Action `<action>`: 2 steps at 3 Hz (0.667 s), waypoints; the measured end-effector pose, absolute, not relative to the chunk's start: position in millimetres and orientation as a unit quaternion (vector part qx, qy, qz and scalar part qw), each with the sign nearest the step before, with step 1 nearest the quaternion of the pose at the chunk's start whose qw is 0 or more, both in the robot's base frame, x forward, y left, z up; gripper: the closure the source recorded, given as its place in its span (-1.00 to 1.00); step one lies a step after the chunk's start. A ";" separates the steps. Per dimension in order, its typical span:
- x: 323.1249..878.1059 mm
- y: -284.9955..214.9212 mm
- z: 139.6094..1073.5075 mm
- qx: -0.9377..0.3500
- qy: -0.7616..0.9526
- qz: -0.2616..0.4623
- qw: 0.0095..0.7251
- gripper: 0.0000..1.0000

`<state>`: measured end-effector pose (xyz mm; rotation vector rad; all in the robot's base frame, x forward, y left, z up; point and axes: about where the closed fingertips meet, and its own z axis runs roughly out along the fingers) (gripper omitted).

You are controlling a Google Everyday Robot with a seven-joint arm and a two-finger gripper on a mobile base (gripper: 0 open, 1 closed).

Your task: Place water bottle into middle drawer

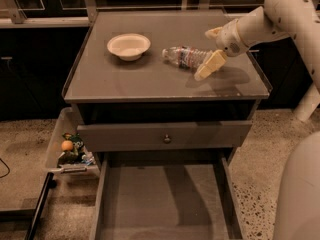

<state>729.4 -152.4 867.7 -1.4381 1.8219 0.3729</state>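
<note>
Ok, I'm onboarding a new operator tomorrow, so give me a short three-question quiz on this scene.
1. True or false: the small clear crinkled plastic water bottle lies on its side, right of the round white bowl.
2. Fill in: the wide grey-brown middle drawer is pulled open and its visible floor is ____.
3. Where is the robot's hand?
A) at the bottle's right end, fingers spread
B) down inside the middle drawer
C) over the bowl
Key: 1 true; 2 bare; 3 A.
</note>
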 end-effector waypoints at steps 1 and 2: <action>733.6 -146.9 851.4 -0.565 0.723 0.160 0.363 -1.00; 733.6 -146.8 851.0 -0.565 0.724 0.160 0.362 -0.62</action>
